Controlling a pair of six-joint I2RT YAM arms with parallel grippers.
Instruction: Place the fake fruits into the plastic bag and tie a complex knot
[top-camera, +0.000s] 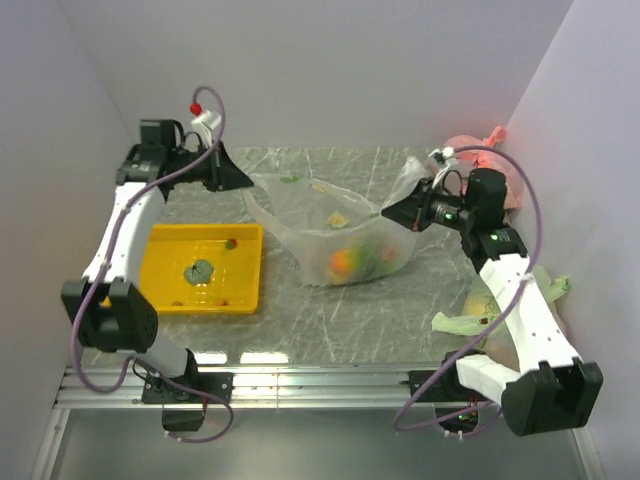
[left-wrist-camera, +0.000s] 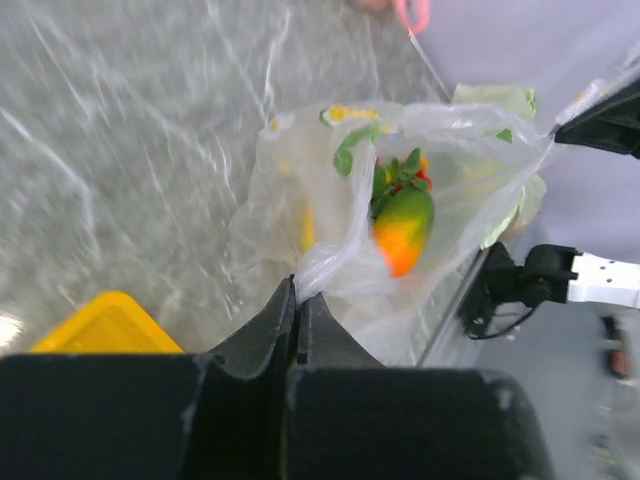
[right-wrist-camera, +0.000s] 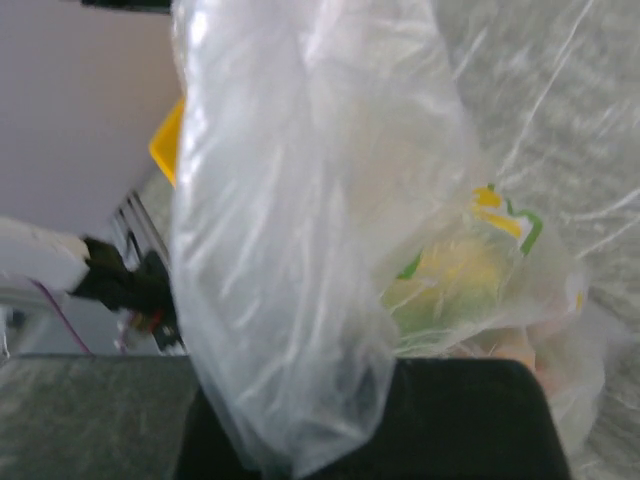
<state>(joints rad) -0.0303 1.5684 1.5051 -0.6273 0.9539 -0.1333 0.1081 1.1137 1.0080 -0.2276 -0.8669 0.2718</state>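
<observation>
The transparent plastic bag (top-camera: 330, 230) lies mid-table, stretched between both grippers. Inside it show an orange fruit (top-camera: 342, 262), a green fruit (top-camera: 386, 252) and a yellow fruit (top-camera: 338, 218). My left gripper (top-camera: 240, 181) is shut on the bag's left handle end; the left wrist view shows its tips (left-wrist-camera: 298, 287) pinching the film (left-wrist-camera: 330, 265), with the orange fruit (left-wrist-camera: 403, 228) beyond. My right gripper (top-camera: 392, 212) holds the right handle end. In the right wrist view the film (right-wrist-camera: 290, 250) drapes over and hides the fingers. A green grape bunch (top-camera: 200, 270) and a red berry (top-camera: 231, 242) lie in the yellow tray (top-camera: 160, 235).
A pink knotted bag (top-camera: 482, 150) sits at the back right corner. Pale green bags (top-camera: 462, 320) lie beside the right arm. Walls close in on the left, back and right.
</observation>
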